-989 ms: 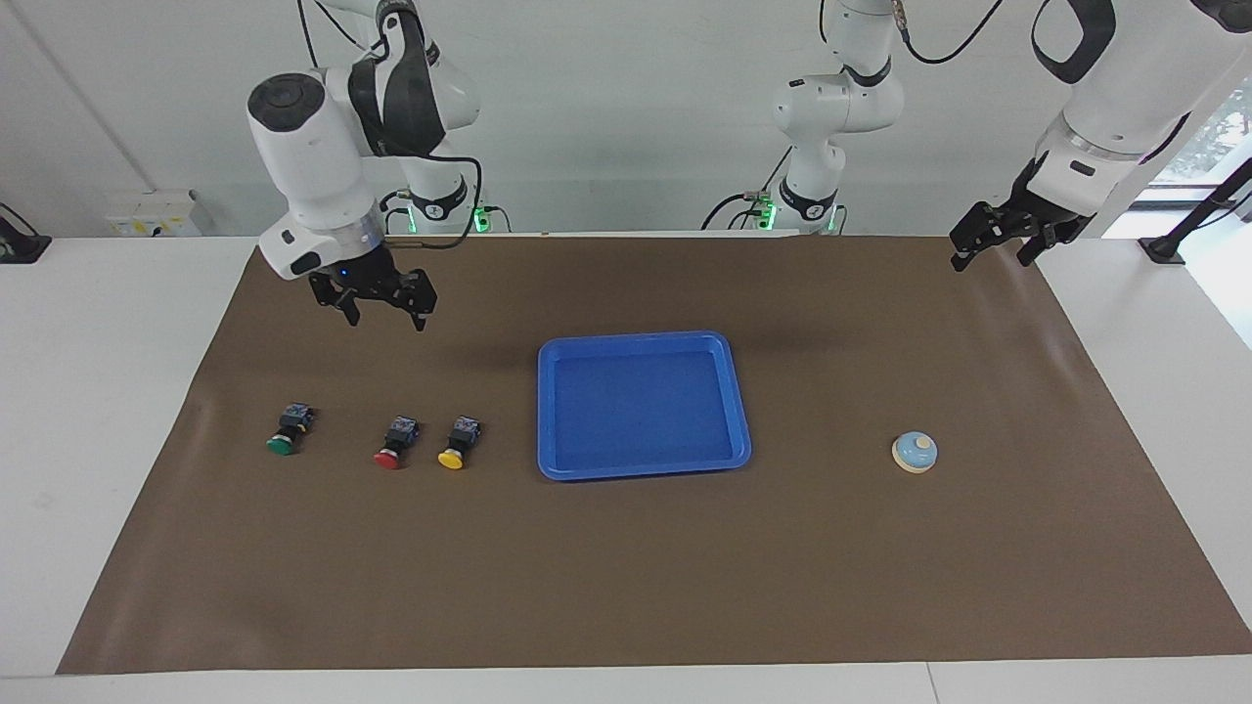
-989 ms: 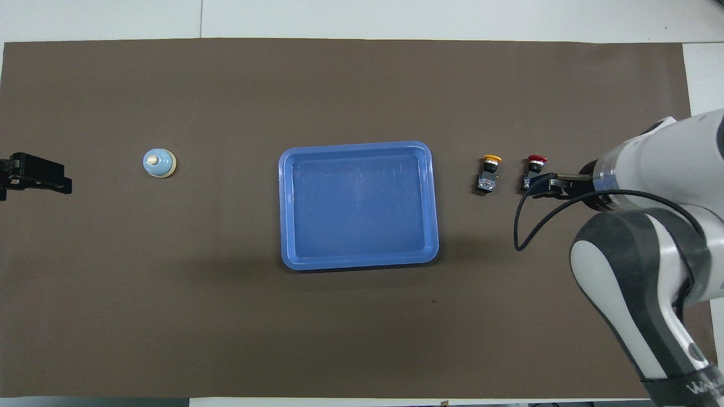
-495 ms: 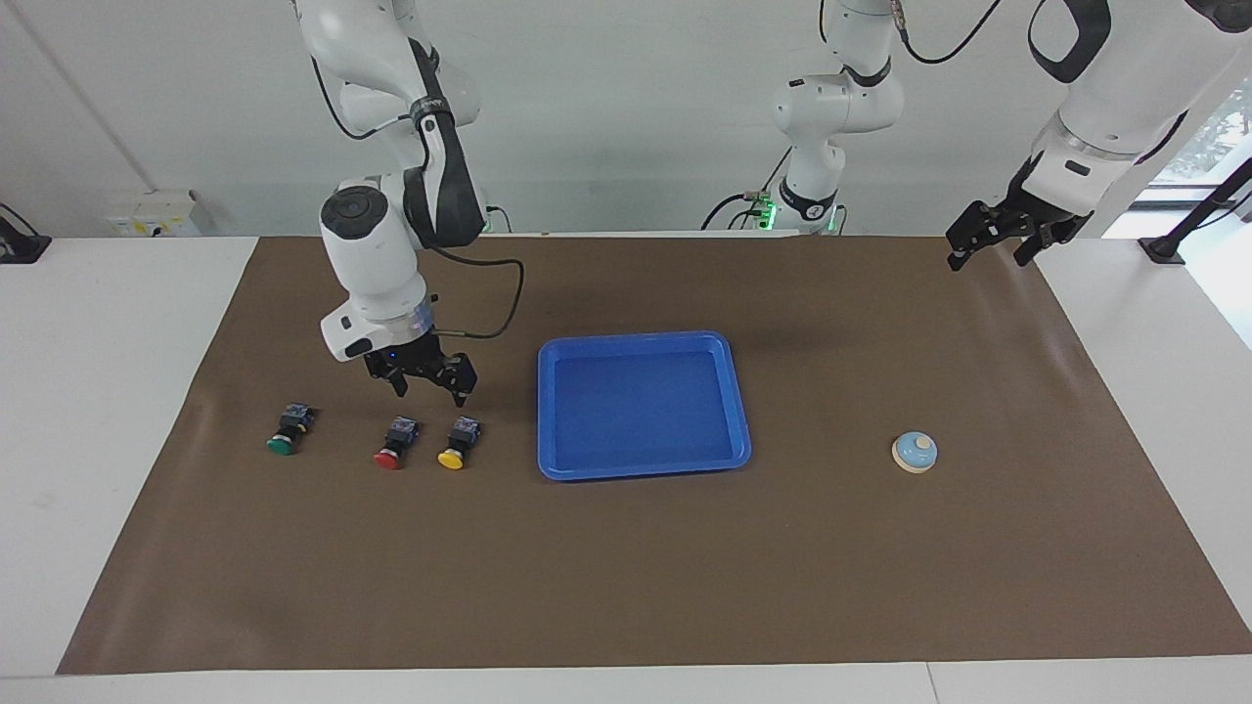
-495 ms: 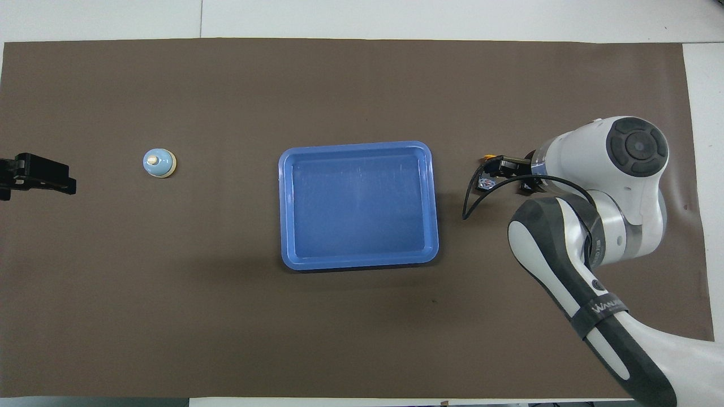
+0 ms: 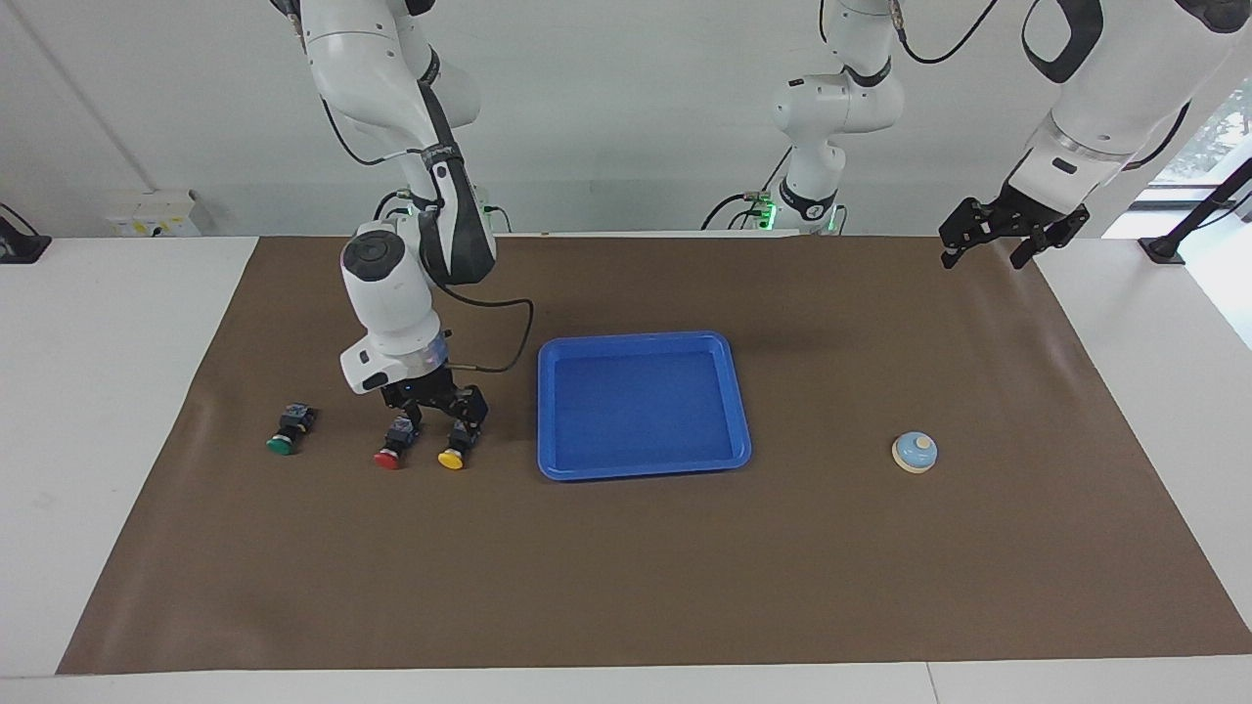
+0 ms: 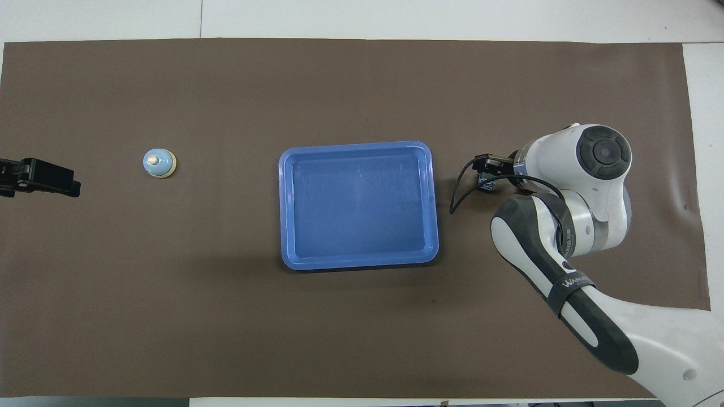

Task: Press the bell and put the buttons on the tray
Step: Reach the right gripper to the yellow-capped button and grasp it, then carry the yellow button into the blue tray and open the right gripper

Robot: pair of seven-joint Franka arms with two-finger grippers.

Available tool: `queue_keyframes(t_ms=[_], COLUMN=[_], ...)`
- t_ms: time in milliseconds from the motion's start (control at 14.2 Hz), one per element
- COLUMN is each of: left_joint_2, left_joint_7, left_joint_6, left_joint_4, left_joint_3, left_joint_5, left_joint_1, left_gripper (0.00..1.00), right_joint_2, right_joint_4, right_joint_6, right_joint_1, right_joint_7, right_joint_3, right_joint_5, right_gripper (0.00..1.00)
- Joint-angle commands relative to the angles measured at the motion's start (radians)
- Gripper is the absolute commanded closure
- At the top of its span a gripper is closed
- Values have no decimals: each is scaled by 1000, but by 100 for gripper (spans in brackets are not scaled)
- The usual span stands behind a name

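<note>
Three buttons lie in a row on the mat toward the right arm's end: green (image 5: 285, 435), red (image 5: 390, 452) and yellow (image 5: 454, 450). My right gripper (image 5: 441, 415) is low over the red and yellow ones and open. One finger stands by the red button's body, the other beside the yellow body on the tray's side. In the overhead view this gripper (image 6: 490, 166) and arm hide all but the yellow button's body (image 6: 485, 184). The blue tray (image 5: 641, 411) (image 6: 356, 203) is empty at mid-table. The bell (image 5: 915, 452) (image 6: 159, 163) stands toward the left arm's end. My left gripper (image 5: 988, 233) (image 6: 51, 181) waits open, raised over the middle of the mat's end edge.
A brown mat (image 5: 626, 567) covers the white table (image 5: 98, 391). A black cable (image 5: 514, 342) loops from the right wrist toward the tray's corner.
The right arm swung toward the tray and came down from well above the mat to the red and yellow buttons. The left gripper stayed at its height.
</note>
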Motion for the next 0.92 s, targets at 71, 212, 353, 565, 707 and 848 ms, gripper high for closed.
queue_keyframes(t_ms=[71,212,353,565,707,848], left_joint_2=[-15,-15,-15,-15,-15,-15], left_joint_7=[19,13,13,13,13,13], left_joint_6=[-4,-7,-7,-7,-7,-7], left_joint_4=[-13,-12,-12,-12,-12,-12], left_joint_3=[7,9,9,12,9,12], left_joint_5=[11,11,11,11,11,11], left_joint_1=[-7,-7,4,9,7,7], left_gripper=[0,0,0,0,0,0], right_joint_2=[47,48,51,70,70,71], right_joint_4=[2,2,2,5,5,2], right_joint_6=[52,54,56,94,89,89], right_joint_1=[36,35,30,21,33,33], right_joint_7=[39,33,32,46,91,99], right_joint_3=[-2,-2,-2,-2,-2,-2], right_joint_5=[22,15,11,11,11,10], right_gripper=[0,0,0,0,0,0])
